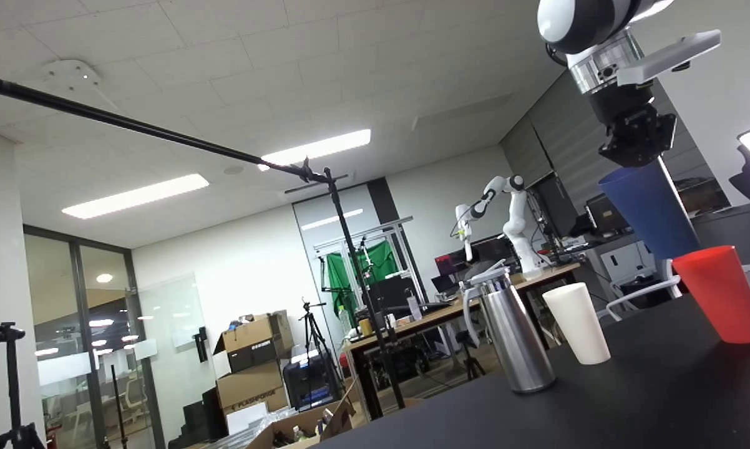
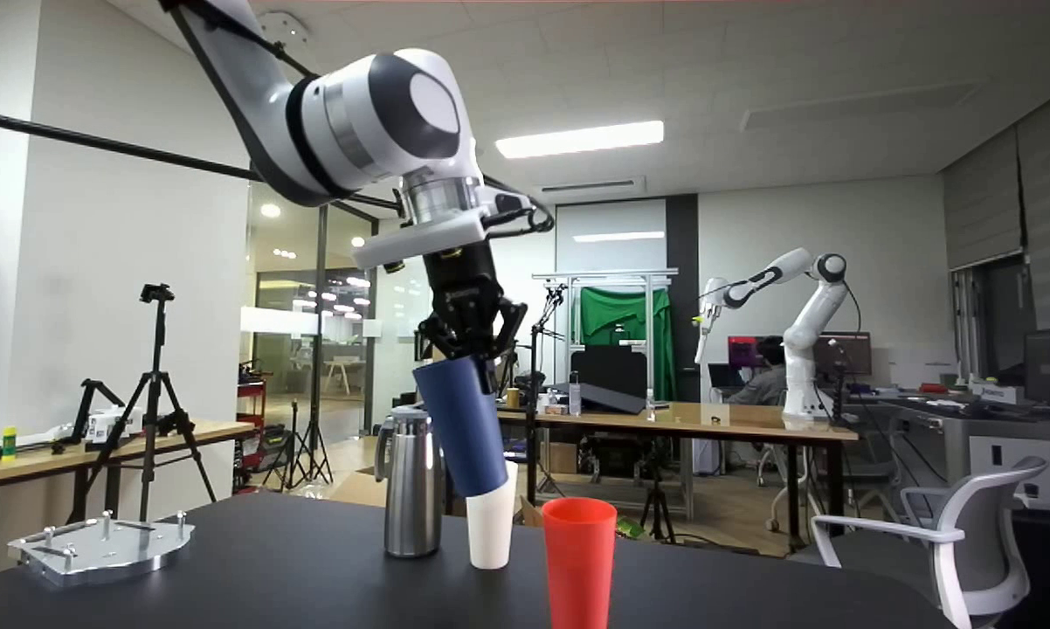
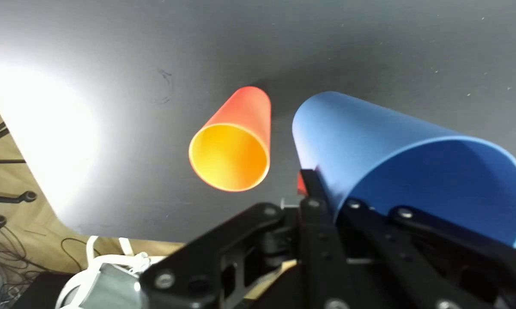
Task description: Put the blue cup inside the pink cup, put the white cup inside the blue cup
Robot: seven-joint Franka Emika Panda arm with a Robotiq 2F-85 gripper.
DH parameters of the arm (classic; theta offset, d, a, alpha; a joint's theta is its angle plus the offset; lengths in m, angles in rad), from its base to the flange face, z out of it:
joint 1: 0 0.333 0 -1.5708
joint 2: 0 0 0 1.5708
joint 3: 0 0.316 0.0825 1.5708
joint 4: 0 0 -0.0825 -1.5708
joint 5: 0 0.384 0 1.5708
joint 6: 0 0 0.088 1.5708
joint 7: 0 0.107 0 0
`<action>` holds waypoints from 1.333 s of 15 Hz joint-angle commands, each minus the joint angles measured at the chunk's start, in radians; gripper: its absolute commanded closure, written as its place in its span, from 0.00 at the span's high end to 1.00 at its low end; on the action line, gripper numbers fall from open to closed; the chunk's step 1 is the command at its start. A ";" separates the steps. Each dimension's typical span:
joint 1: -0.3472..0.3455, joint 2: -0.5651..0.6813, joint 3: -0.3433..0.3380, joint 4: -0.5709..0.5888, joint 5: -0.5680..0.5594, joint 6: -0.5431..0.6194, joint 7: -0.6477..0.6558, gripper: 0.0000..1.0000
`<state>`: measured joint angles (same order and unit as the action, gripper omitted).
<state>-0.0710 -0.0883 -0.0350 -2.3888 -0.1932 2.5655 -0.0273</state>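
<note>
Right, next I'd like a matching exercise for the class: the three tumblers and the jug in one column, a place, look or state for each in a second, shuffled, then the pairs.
Column 1
1. Blue tumbler
2. Coral-red tumbler
3. White tumbler
4. Handled jug

Column 2
A. Stands between two other things of column 1 in both exterior views
B. Has a shiny silver body
C. Held tilted by the gripper, above the black table
D. Stands on the table, its open mouth showing in the wrist view

Pairs: 1-C, 2-D, 3-A, 4-B
</note>
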 commanded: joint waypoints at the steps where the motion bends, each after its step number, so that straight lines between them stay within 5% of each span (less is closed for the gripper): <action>1: -0.032 0.037 -0.030 0.101 -0.043 -0.033 0.022 0.01; 10: -0.060 0.232 -0.084 0.347 0.020 -0.102 -0.012 0.01; 20: -0.063 0.372 -0.080 0.404 0.096 -0.104 -0.033 0.01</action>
<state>-0.1308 0.2540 -0.1171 -2.0230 -0.1165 2.4776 -0.0469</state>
